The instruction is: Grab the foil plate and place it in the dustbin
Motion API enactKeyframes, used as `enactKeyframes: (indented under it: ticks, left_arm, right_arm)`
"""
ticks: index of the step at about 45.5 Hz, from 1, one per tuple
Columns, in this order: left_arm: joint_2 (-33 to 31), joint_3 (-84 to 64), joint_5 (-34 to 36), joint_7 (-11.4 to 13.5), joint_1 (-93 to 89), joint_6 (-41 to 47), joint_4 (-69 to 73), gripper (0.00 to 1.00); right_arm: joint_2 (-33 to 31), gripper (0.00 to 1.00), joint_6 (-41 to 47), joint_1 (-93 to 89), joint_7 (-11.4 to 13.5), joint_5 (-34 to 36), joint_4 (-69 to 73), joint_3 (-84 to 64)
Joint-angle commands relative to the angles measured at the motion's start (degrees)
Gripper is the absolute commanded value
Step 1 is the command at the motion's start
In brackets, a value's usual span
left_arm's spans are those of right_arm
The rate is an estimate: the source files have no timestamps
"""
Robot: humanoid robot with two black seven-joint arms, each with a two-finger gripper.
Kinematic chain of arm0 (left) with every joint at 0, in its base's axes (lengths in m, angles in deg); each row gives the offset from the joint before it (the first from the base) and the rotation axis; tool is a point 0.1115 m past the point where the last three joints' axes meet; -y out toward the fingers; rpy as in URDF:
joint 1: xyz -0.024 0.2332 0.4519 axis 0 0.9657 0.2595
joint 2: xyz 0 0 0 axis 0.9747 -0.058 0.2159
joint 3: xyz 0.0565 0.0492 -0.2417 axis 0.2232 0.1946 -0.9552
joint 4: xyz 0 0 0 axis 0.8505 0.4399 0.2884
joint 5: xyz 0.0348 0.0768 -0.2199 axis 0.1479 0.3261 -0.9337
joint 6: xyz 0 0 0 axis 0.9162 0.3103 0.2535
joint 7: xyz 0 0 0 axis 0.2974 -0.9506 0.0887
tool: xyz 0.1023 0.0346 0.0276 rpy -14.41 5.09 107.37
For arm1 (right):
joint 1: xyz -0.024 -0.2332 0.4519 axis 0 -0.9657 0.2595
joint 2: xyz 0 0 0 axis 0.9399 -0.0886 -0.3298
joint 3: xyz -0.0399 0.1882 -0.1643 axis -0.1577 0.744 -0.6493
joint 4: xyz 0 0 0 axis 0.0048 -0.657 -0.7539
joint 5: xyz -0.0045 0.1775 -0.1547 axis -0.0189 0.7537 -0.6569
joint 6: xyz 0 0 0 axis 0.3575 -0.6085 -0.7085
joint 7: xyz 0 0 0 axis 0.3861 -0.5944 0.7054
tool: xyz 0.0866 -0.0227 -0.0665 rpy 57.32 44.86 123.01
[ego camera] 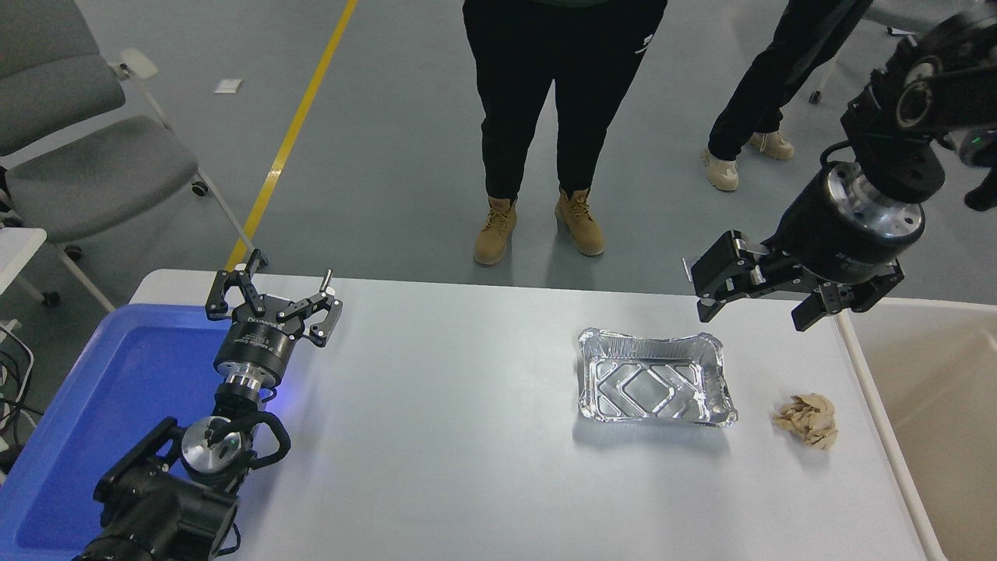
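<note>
**Right arm raised over far right of table; foil plate untouched**

Nearest, at lower left: left arm parked, forearm running up from the bottom corner over the blue tray [86,405]. Left gripper [273,300] pointed away from camera over the tray's far right corner, fingers spread apart, nothing between them.

White table [436,436] mid-frame. Foil plate [656,378] seen flat on the table right of centre, open side up, embossed diamond base showing, crimped rim intact. Crumpled tan paper wad [808,421] noted just to the plate's right, apart from it and nearer the table's right edge.

Dustbin [935,389] at the right, hard against the table's right edge, beige interior showing, whitish rim running along the table side.

Farther back: right arm entered from the upper right edge, bent downward, wrist angled left and toward the table. Right gripper [759,300] held in the air above the table's far right edge, beyond the plate's far right corner and clear of it. Fingers wide apart, holding nothing; left finger closer to the plate, right finger near the bin's rim.

Beyond the table: legs of one person [561,117] standing on the grey floor, a second person [779,86] to the right, grey chair [86,156] at far left.
</note>
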Motion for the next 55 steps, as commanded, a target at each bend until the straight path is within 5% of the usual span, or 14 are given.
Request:
enactKeyframes:
  ticks: [1,8,55]
  left_arm:
    - [0.0,-0.02,0.01,0.0,0.0,-0.03,0.01,0.99]
    - [0.0,0.07,0.01,0.0,0.0,-0.03,0.01,0.99]
    - [0.0,0.07,0.01,-0.09,0.0,-0.03,0.01,0.99]
  right_arm:
    - [-0.38,1.0,-8.03,-10.72,0.1,-5.09,-4.79,2.34]
    - [-0.03,1.0,-15.77,-19.42,0.63,-10.28,-11.03,4.62]
    - [6.47,1.0,-30.02,-52.74,0.63,-16.88,-37.14,12.09]
